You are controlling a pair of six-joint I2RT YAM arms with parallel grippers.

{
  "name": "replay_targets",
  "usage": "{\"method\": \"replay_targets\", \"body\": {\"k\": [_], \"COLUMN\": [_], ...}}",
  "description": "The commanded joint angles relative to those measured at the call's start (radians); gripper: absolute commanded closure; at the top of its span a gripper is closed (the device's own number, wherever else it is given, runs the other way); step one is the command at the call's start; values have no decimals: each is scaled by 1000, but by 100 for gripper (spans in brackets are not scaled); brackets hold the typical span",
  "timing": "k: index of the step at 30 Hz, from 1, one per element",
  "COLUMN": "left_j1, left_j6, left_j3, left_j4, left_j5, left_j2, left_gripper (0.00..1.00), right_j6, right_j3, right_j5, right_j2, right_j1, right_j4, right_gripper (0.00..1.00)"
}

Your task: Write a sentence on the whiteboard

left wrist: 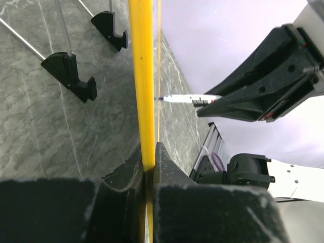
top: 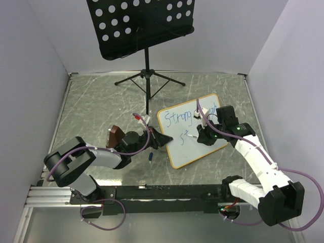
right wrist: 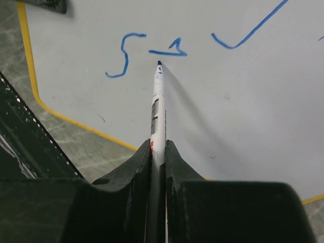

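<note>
The whiteboard point(top: 190, 149) is tilted up off the table, and my left gripper point(top: 161, 139) is shut on its left edge. In the left wrist view the thin yellow frame of the whiteboard point(left wrist: 142, 76) runs straight between the jaws of my left gripper point(left wrist: 148, 152). The sentence point(top: 178, 117) shows a blue "Strong" on top and the first strokes of a second line point(right wrist: 121, 55). My right gripper point(right wrist: 158, 147) is shut on a white marker point(right wrist: 158, 101). The marker's blue tip sits at the board just under the second stroke point(right wrist: 169, 49).
A black perforated music stand point(top: 142, 25) rises at the back, its tripod feet point(left wrist: 71, 73) on the grey table behind the board. A small blue cap point(top: 151, 157) lies on the table near the board's lower left corner. White walls close three sides.
</note>
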Motion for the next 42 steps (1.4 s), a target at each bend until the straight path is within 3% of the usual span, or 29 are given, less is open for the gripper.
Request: {"method": "replay_targets", "body": {"k": [1, 13, 30, 42], "left_j1": [-4, -4, -4, -4], "left_j6": [19, 15, 16, 18], "left_j3": [14, 10, 7, 8], "left_j4": [134, 135, 137, 140], "left_j5": [25, 26, 23, 22], "left_j2": [-16, -17, -20, -20], "left_gripper": [99, 99, 99, 99], "right_j6": [-68, -74, 70, 24], "right_j3": [-6, -27, 31, 11], "right_j5": [-20, -11, 26, 11], "right_j2": [-35, -28, -2, -7], "right_j1": [-3, -1, -3, -3], "right_j4": [-65, -76, 94, 33], "right_gripper": [100, 100, 100, 100]}}
